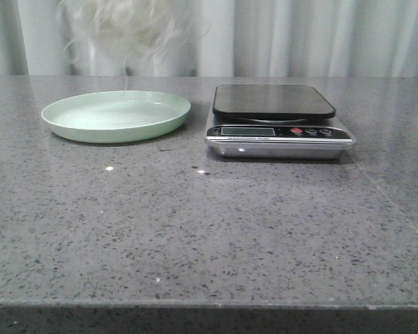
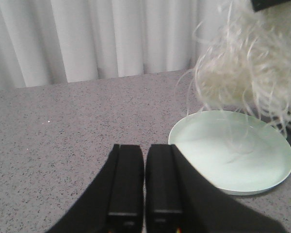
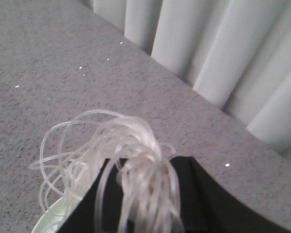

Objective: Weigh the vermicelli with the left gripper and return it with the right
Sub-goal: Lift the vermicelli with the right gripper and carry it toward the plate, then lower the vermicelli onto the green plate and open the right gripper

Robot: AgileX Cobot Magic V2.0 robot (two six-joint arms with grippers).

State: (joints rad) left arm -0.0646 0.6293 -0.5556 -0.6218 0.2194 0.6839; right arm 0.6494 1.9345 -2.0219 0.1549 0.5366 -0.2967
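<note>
The vermicelli point(image 1: 122, 28) hangs at the upper left of the front view, above the pale green plate point(image 1: 116, 115) and gripped in the right hand point(image 3: 145, 204). The left hand point(image 2: 144, 179) is closed and empty, low over the counter point(image 1: 209, 229). Scale point(image 1: 279, 120) platform bare – weighing judged done; return under way – lowering and release onto the plate remain.

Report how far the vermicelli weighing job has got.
Weighing looks done: the scale platform is bare. In hand: the right gripper holds the vermicelli in the air above the pale green plate. The left gripper is shut and holds nothing. Left: set the vermicelli on the plate.
</note>
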